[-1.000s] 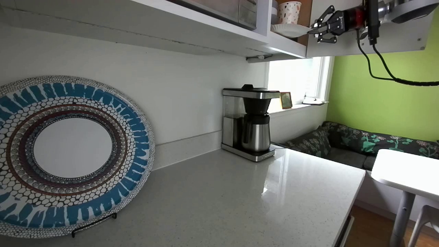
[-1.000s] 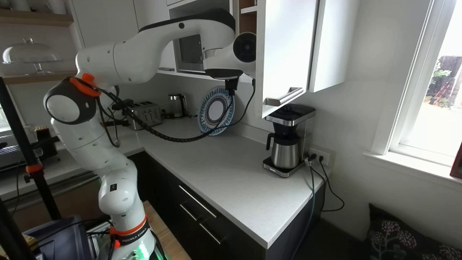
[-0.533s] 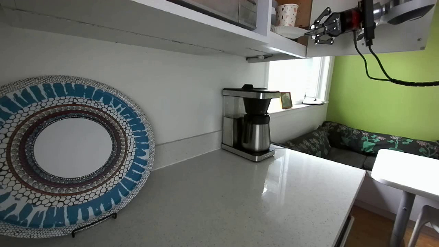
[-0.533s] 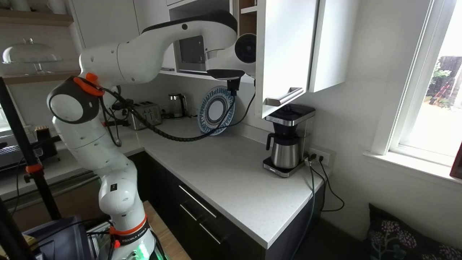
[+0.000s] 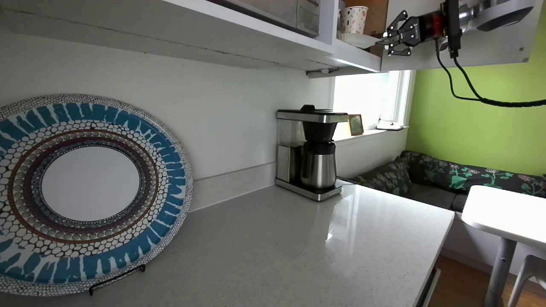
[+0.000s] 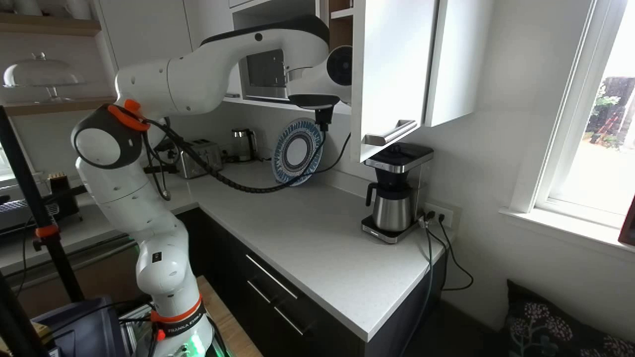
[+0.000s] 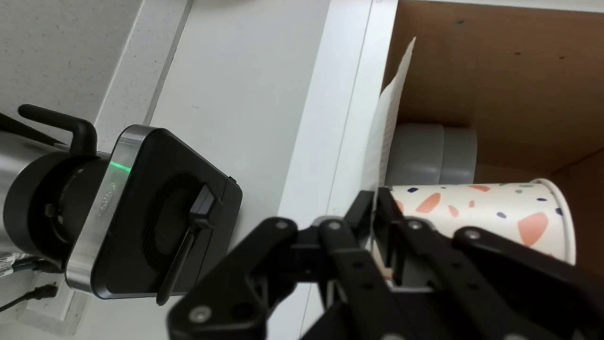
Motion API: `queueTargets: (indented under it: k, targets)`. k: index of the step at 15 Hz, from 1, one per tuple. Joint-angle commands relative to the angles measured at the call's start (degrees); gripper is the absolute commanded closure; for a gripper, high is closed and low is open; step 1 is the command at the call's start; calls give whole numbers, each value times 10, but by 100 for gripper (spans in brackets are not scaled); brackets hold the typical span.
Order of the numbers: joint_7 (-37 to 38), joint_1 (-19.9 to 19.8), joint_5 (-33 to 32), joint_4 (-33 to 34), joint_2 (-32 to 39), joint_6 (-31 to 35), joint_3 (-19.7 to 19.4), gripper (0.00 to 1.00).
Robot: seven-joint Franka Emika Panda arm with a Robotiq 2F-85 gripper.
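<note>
My gripper [image 5: 381, 41] is shut on the near edge of a thin white plate [image 5: 356, 39] at the front of an open cupboard compartment. In the wrist view the plate [image 7: 388, 118] shows almost edge-on between the fingertips of the gripper [image 7: 375, 200]. A white cup [image 5: 353, 21] with coloured flecks stands upright above the plate and appears to rest on it. The cup [image 7: 490, 212] lies sideways in the wrist view, its base close to the fingertips. Grey rounded dishes [image 7: 424, 153] sit behind the cup. In an exterior view the open cupboard door [image 6: 392, 64] hides the gripper.
The white shelf edge [image 5: 356, 58] runs just below the plate. A coffee maker [image 5: 311, 153] stands on the counter [image 5: 273, 247] below; it also shows in the wrist view [image 7: 155, 212]. A large patterned round plate [image 5: 91, 183] leans on a stand. A cable [image 5: 452, 81] hangs from the wrist.
My gripper has moved left and slightly down in an exterior view, deeper toward the compartment. The plate and the cup have shifted the same way with it.
</note>
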Motion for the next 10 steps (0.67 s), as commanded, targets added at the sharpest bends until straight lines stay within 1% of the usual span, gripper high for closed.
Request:
queueTargets:
  k: [1,10]
  targets:
    - [13,5,11,13,13,13,1,98]
    - [16,7,13,30,26,15,4,98]
